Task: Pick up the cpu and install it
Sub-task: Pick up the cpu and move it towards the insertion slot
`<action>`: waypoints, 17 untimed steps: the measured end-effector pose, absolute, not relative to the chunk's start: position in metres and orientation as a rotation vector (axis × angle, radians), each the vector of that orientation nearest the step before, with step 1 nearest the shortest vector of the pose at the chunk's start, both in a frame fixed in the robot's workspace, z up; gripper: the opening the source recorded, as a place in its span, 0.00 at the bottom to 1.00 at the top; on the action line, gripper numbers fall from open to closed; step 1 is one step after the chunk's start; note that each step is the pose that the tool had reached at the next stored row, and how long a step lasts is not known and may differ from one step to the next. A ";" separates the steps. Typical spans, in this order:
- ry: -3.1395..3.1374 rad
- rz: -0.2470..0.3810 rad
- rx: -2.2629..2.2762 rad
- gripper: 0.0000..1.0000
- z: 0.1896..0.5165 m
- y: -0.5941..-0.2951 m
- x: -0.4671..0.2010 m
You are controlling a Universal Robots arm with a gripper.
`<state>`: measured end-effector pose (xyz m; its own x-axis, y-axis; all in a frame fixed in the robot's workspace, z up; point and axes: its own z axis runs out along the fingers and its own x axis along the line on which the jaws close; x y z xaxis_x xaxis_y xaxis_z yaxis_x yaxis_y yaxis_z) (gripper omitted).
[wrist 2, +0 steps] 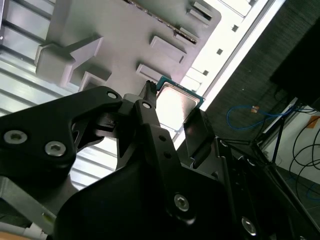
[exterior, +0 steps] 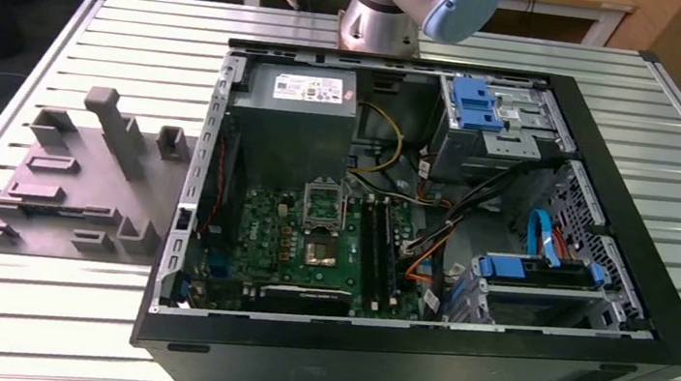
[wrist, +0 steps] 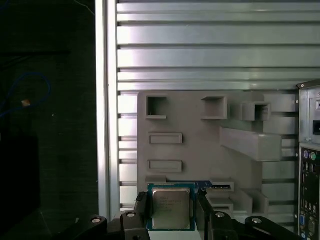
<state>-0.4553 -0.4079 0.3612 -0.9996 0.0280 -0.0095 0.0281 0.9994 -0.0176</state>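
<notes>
- Jaws are found closed narrowly on the cpu (wrist: 171, 209), with one finger against each of two opposite edges; this is confirmed in both wrist views.
- The gripper (wrist 2: 172, 109) is recorded as black linkage arms with bolt heads, and its fingers (wrist 2: 148, 97) are noted on either side of the chip.
- The cpu's pale metal top is turned toward the cameras, and a thin blue-green rim is seen around it.
- A grey moulded fixture tray (wrist: 200, 150) is seen behind the chip; contact between chip and tray cannot be established.
- In the exterior view, the tray is laid on the slatted metal table (exterior: 40, 310), just beside the open computer case (exterior: 637, 315), on the exterior view's left.
- Inside the case, a green motherboard (exterior: 295, 243) is mounted flat, and the metal-framed socket (exterior: 323, 245) is located near its middle.
- The arm's base (exterior: 389, 11) is observed beyond the case.
</notes>
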 end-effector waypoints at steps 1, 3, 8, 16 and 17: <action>3.132 -0.028 0.044 0.47 0.362 -0.408 -0.455; 3.132 -0.029 0.044 0.47 0.364 -0.408 -0.455; 3.132 -0.031 0.044 0.47 0.367 -0.408 -0.455; 3.132 -0.036 0.044 0.47 0.375 -0.408 -0.455; 3.132 -0.036 0.044 0.47 0.376 -0.408 -0.455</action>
<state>-0.4553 -0.4078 0.3764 -0.9996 0.0279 -0.0097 0.0281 0.9993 -0.0228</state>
